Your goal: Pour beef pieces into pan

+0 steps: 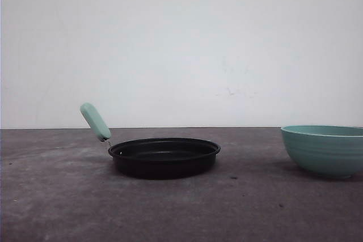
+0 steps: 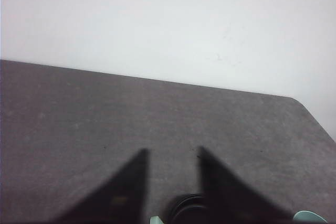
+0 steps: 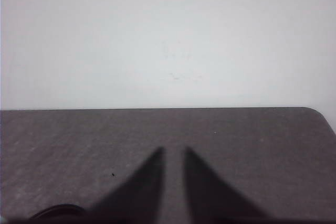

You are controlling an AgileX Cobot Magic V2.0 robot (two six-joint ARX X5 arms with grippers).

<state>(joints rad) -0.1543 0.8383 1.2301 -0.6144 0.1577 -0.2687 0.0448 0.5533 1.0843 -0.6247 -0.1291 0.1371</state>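
Pan (image 1: 164,157): black, mint-green handle (image 1: 95,122). Bowl (image 1: 323,150): teal, faint horizontal ribbing. Worktop (image 1: 68,208): mottled dark grey-brown. Wall (image 1: 181,43): plain off-white. End effector fingers (image 2: 126,195): black.

1. Front view: low, near table (image 1: 57,196) level, facing the white wall (image 1: 181,38).
2. Both wrist views sit higher, looking across the same tabletop toward that wall.
3. All views share the black pan (image 1: 164,157).
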